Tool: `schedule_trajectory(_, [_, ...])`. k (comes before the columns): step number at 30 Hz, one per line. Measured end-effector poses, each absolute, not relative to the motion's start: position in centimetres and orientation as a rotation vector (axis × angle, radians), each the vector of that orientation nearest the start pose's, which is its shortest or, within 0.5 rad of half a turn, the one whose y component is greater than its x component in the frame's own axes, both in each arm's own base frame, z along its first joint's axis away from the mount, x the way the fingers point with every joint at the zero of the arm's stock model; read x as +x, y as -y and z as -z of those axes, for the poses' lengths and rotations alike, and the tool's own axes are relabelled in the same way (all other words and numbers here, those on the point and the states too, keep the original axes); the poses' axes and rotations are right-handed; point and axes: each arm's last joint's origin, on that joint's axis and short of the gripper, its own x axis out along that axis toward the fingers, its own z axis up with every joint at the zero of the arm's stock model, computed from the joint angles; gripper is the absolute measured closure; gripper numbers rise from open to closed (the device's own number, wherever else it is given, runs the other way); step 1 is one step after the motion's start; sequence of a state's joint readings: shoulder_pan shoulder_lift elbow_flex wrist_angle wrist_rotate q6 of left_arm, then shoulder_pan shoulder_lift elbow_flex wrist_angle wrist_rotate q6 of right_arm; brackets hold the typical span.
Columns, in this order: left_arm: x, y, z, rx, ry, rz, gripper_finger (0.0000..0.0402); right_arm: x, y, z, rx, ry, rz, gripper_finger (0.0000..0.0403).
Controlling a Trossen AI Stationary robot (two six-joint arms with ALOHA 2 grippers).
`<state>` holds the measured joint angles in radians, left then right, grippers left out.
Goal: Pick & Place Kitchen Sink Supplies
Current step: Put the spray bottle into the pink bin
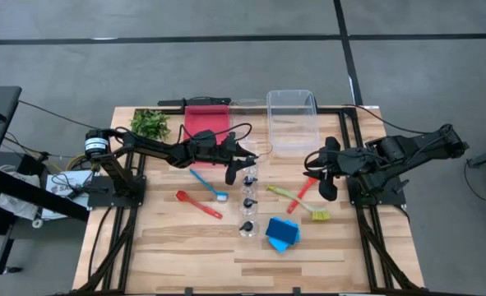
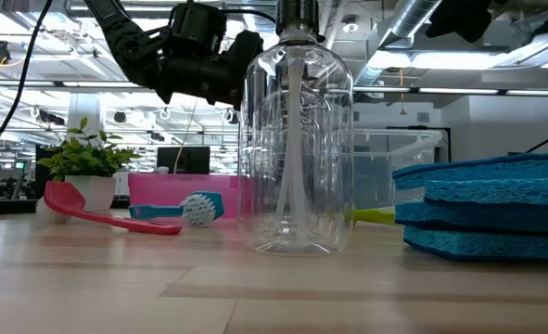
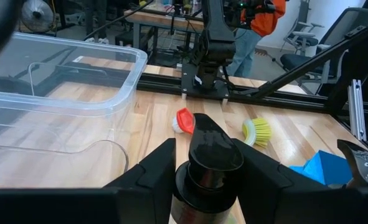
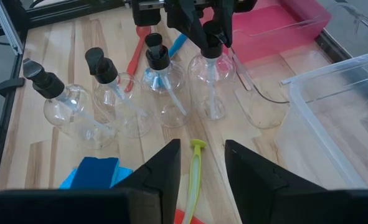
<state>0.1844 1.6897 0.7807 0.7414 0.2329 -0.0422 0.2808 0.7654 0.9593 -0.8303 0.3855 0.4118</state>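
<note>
Four clear bottles with black pump caps stand in a row mid-table. My left gripper (image 1: 238, 169) reaches level from the table's left and is shut on the farthest bottle (image 4: 210, 78). The three others (image 4: 118, 93) stand free on their bases. My right gripper (image 4: 202, 149) hangs open and raised on the right. Nothing is between its fingers, and a yellow-green brush (image 1: 300, 203) and a red brush (image 1: 303, 191) lie below it. A blue brush (image 1: 210, 186), a red utensil (image 1: 198, 203) and blue sponges (image 1: 282, 233) lie flat on the table. My left gripper pinches the bottle's black cap collar (image 3: 202, 182), just under the pump head (image 3: 212, 149), one finger on each side. The fingers (image 3: 155, 177) come in about level from the table's left. The bottle stays upright; I cannot tell whether its base is on the table.
A clear bin (image 1: 292, 119) stands at the far edge, right of centre. A red bin (image 1: 206, 123) and a leafy plant (image 1: 150, 123) stand to its left. Bare wood lies along the near edge. A person shows in the room beyond the table.
</note>
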Motion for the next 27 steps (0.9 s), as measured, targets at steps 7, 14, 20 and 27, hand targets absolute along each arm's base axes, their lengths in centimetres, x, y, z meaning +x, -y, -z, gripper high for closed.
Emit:
schedule_trajectory(7, [33.7,-5.6,-20.0,-0.063,-0.145,0.046,0.0261,13.2,-2.7,-33.6,0.19,-0.568,0.222,0.0284])
schedule_trajectory(14, [33.1,-5.5,-21.8,-0.05,-0.09,0.047,0.0263,13.2,-2.7,-33.6,0.19,-0.568,0.222,0.0284])
schedule_trajectory(20, [32.7,-5.4,-22.9,-0.042,-0.055,0.048,0.0261,13.2,-2.7,-33.6,0.19,-0.568,0.221,0.0284])
schedule_trajectory(27, [32.0,-5.3,-24.5,-0.032,-0.004,0.048,0.0263,13.2,-2.7,-33.6,0.199,-0.565,0.223,0.0284])
